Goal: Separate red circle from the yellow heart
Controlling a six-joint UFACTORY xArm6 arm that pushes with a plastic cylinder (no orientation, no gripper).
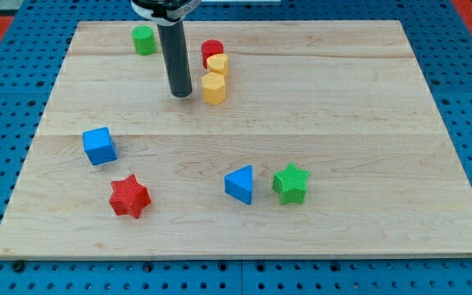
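The red circle [211, 51] stands near the view's top, left of centre. A yellow heart [218, 65] touches it just below and to its right. A second yellow block, a hexagon [214, 88], sits right below the heart. My tip [180, 93] rests on the board just left of the yellow hexagon, a small gap apart, and below-left of the red circle. The dark rod rises from it out of the view's top.
A green cylinder [144, 39] stands at the top left. A blue cube [99, 146] and a red star [129, 197] lie at the lower left. A blue triangle [239, 183] and a green star [290, 183] lie at lower centre. The wooden board [367, 123] sits on a blue pegboard.
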